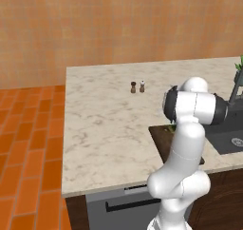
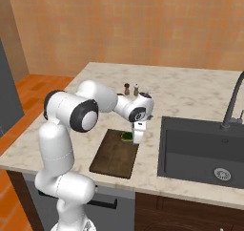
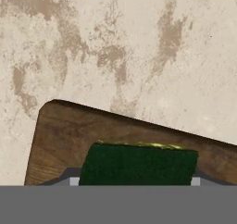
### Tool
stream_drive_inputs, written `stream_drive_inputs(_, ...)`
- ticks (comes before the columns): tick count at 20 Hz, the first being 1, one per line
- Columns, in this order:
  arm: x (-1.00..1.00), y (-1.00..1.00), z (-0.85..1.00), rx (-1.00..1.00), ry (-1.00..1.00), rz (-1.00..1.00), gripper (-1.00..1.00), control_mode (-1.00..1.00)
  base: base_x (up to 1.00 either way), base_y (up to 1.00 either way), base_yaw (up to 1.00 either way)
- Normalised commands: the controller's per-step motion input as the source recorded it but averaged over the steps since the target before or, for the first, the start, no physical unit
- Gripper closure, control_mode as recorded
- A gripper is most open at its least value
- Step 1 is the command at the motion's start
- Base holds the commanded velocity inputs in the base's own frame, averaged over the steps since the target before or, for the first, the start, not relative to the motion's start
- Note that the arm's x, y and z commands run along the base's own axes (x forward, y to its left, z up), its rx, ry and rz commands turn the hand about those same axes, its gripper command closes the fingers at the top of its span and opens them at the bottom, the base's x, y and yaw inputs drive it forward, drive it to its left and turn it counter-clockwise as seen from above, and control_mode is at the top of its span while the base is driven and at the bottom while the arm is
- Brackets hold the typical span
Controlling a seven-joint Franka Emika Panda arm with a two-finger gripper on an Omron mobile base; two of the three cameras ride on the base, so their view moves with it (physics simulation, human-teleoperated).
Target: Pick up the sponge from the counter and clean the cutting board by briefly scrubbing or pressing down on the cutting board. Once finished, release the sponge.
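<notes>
We hold the sponge (image 3: 139, 164) clamped in our pincer (image 2: 137, 137) low over the board (image 2: 115, 153), ready to press it clean

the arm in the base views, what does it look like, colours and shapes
Glossy white arm built of rounded, tube-like segments, with dark grey-black bands and round caps at the joints. The white claw is small and blocky, below a wrist bearing a dark circular cap. No cables are visible.

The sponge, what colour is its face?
Dark green, with a thin yellow edge; the sponge shows best in the hand view.
</notes>
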Motion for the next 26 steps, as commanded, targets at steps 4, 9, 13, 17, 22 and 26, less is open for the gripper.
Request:
stream_drive_inputs(4, -0.44, -0.16, -0.38, -0.01, 0.0, 0.0, 1.0, -1.0, 0.0, 0.0, 0.0)
stream_drive_inputs(9, -0.78, 0.15, -0.44, -0.09, -0.04, 0.0, 1.0, -1.0, 0.0, 0.0, 0.0)
stream_drive_inputs(13, -0.73, 0.16, 0.0, -0.02, -0.04, 0.0, 1.0, -1.0, 0.0, 0.0, 0.0)
stream_drive_inputs(17, -0.41, 0.01, -0.47, -0.02, 0.04, 0.0, 1.0, -1.0, 0.0, 0.0, 0.0)
stream_drive_inputs(22, -0.14, 0.48, -0.78, -0.06, 0.02, 0.0, 1.0, -1.0, 0.0, 0.0, 0.0)
stream_drive_inputs(26, -0.04, 0.66, 0.01, 0.01, 0.0, 0.0, 1.0, -1.0, 0.0, 0.0, 0.0)
